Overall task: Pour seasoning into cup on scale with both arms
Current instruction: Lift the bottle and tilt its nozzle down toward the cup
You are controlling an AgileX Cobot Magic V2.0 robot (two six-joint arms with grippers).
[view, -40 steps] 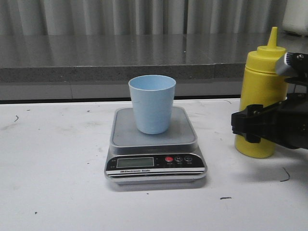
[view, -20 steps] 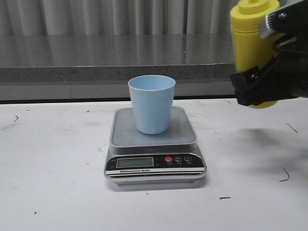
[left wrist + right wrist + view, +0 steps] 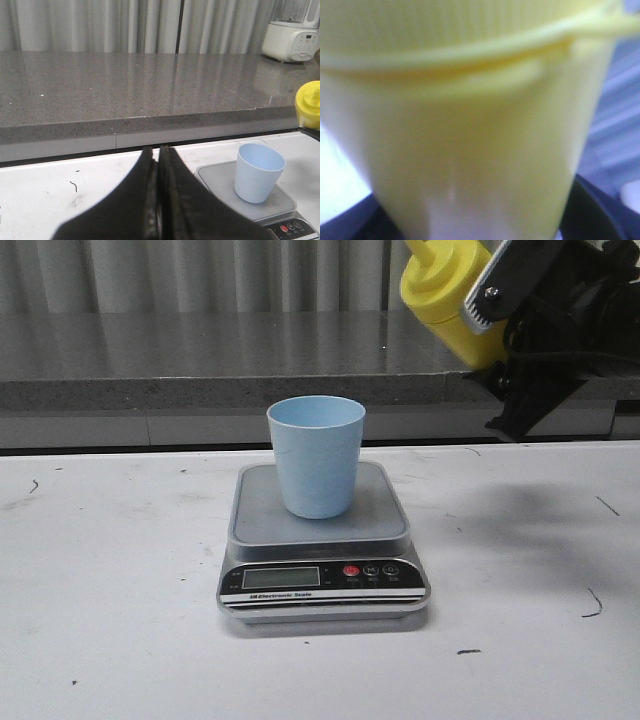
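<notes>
The pale blue cup point(image 3: 316, 455) stands upright on the silver scale point(image 3: 258, 512) at the table's middle. The yellow seasoning bottle point(image 3: 447, 292) hangs high at the upper right, tilted with its cap end to the left, up and to the right of the cup. My right gripper point(image 3: 500, 340) is shut on its body. In the right wrist view the bottle point(image 3: 470, 125) fills the picture, blurred, between dark fingers point(image 3: 592, 210). My left gripper point(image 3: 159, 156) is shut on nothing, high over the table left of the scale point(image 3: 220, 176) and cup point(image 3: 258, 172). The bottle's cap point(image 3: 309, 102) shows there too.
A grey stone counter ledge point(image 3: 200, 360) runs behind the white table point(image 3: 120, 590), with a curtain beyond. A white appliance point(image 3: 292, 35) stands on the counter at the far right. Small dark marks dot the table top.
The right gripper has lifted the bottle off the table at the right, carried it up and a little left, and tipped its cap end leftward. Cup and scale have not moved.
</notes>
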